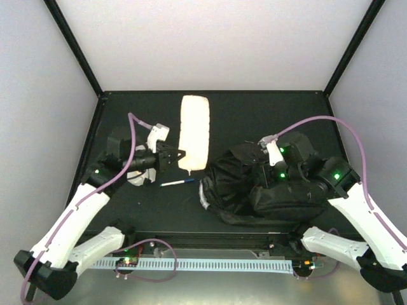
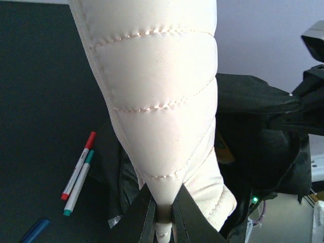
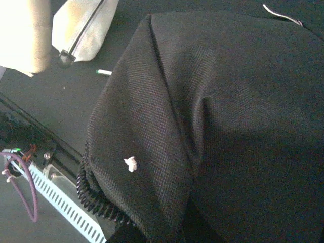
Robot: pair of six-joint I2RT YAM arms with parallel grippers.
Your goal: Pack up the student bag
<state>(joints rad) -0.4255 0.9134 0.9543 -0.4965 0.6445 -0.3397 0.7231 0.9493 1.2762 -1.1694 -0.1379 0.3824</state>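
The student bag [image 1: 254,187], a large black fabric backpack, lies crumpled at the right of the dark table; its cloth [image 3: 212,116] fills the right wrist view, with zipper teeth along its lower edge. My right gripper [image 1: 272,180] sits on top of the bag. Its fingers are hidden under a fold of cloth that bunches toward them, shut on the fabric. My left gripper [image 2: 164,215] is shut on the narrow end of a long cream quilted case [image 2: 157,101], held up left of the bag [image 2: 263,126]. From above, the case [image 1: 194,130] stretches toward the back.
A whitish zipped pouch [image 3: 81,25] lies under the left arm [image 1: 137,175]. A red-capped pen [image 2: 80,164] and a teal-capped pen [image 2: 77,188] lie side by side. A blue-tipped pen [image 1: 177,183] lies near the bag. A white perforated rail [image 1: 210,264] runs along the front edge.
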